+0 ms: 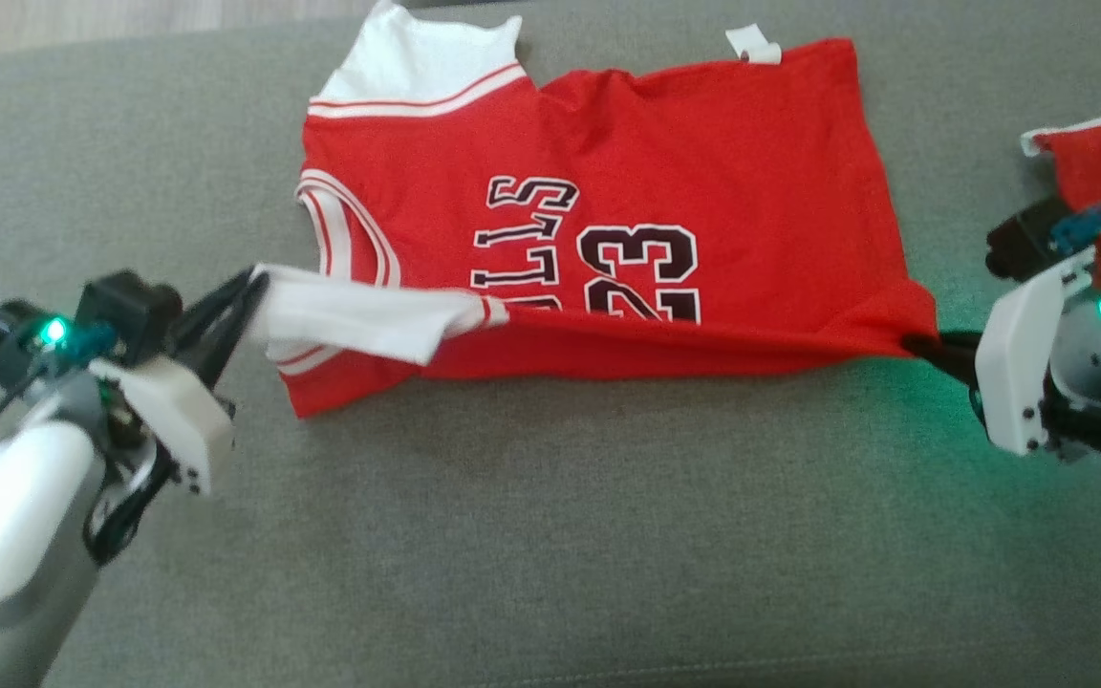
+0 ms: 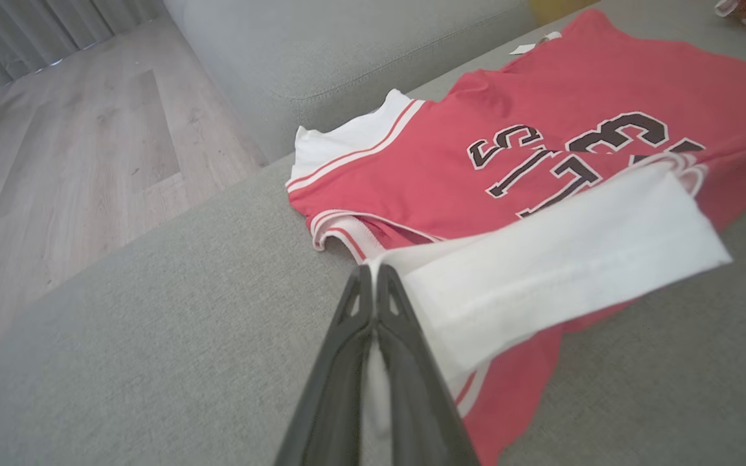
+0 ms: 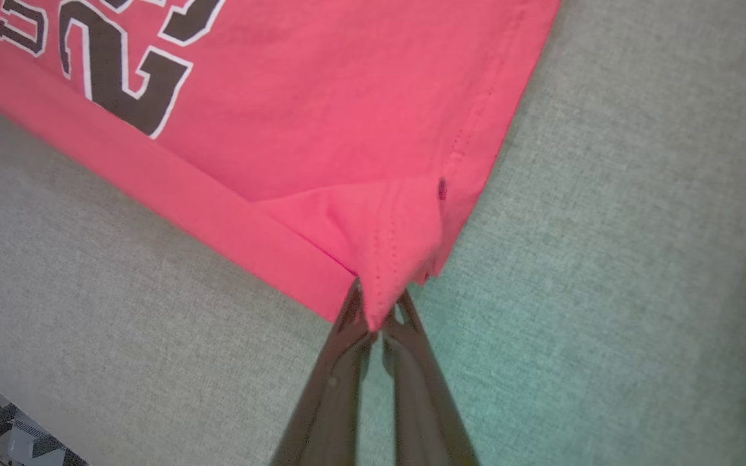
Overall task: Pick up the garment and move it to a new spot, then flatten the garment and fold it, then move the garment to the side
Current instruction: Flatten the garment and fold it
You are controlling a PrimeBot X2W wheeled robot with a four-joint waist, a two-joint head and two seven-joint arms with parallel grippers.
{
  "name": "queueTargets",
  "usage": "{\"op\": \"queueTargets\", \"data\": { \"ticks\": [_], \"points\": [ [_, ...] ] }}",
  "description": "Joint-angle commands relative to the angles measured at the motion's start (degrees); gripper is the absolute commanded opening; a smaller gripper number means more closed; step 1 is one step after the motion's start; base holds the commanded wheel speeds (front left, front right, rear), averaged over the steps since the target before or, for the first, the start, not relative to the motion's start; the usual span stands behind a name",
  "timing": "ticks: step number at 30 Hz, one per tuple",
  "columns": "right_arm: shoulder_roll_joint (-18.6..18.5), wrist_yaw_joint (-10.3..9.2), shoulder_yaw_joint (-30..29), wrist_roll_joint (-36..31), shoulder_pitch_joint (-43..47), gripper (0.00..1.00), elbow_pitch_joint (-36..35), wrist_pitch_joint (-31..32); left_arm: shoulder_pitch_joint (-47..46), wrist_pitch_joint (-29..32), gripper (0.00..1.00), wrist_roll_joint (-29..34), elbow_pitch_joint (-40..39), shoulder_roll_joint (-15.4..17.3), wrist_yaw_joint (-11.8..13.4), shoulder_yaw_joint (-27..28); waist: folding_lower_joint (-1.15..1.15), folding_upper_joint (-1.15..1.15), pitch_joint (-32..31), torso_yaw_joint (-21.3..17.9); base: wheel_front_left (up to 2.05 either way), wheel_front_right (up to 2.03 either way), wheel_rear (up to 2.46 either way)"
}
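Observation:
The garment is a red jersey with white trim, black lettering and the number 23, spread on a grey couch seat. Its near long edge is lifted and folded partway over. My left gripper is shut on the white shoulder strap at the garment's left end; the left wrist view shows that gripper pinching the white fabric. My right gripper is shut on the red hem corner at the right end; in the right wrist view that gripper pinches the red corner.
A second red and white garment lies at the right edge, beside my right wrist. A white tag sticks out at the jersey's far edge. Wooden floor lies beyond the couch's left end. Bare cushion stretches in front of the jersey.

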Motion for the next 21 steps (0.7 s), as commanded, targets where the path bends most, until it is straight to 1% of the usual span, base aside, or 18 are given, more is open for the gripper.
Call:
{"op": "queueTargets", "data": {
  "ticks": [1,3,14,15,16,17,18,21],
  "points": [
    [-1.0,-0.06,-1.2,-0.5,-1.3,0.0,0.1,0.6,-5.4,-0.1,0.0,0.5,0.6,2.2,0.1,1.8,0.0,0.0,1.4,-0.1,0.0,0.0,0.0],
    [-0.8,-0.06,-1.3,-0.6,-1.7,0.0,0.2,0.8,-6.3,-0.1,0.0,0.4,1.4,2.1,0.1,1.2,0.0,0.0,1.8,-0.2,0.0,0.0,0.0],
    [1.8,-0.06,-1.9,-2.5,-6.5,0.0,2.3,1.1,-15.3,-0.8,0.0,-1.5,9.3,1.5,0.1,-6.2,0.0,0.0,4.9,0.5,0.0,0.0,0.0],
    [1.9,-0.06,-2.0,-3.2,-7.2,0.25,2.6,0.4,-16.1,-1.0,0.0,-1.7,10.0,1.3,0.1,-6.5,0.0,0.0,5.1,0.6,0.0,0.0,0.0],
    [2.4,-0.06,-2.5,-4.3,-8.4,1.0,3.9,-1.1,-17.9,-1.7,0.0,-1.9,12.1,0.5,0.2,-6.2,0.0,0.0,5.4,0.8,0.0,0.0,0.0],
    [2.7,-0.06,-2.8,-4.5,-8.9,1.0,4.6,-1.7,-18.8,-2.4,0.47,-1.8,13.0,-0.1,0.5,-6.0,0.0,0.0,5.5,0.9,0.0,0.0,0.0],
    [3.1,-0.06,-3.2,-4.7,-9.4,1.0,5.4,-2.4,-19.6,-3.2,1.0,-1.9,14.0,-0.9,0.9,-5.7,0.0,0.0,5.6,1.0,0.0,0.0,0.0],
    [4.4,-0.06,-5.1,-5.3,-10.6,1.0,7.9,-6.0,-21.8,-6.3,1.0,-3.0,16.7,-3.4,2.7,-3.6,0.0,0.0,5.7,1.3,0.0,0.0,0.0]
  ]
}}
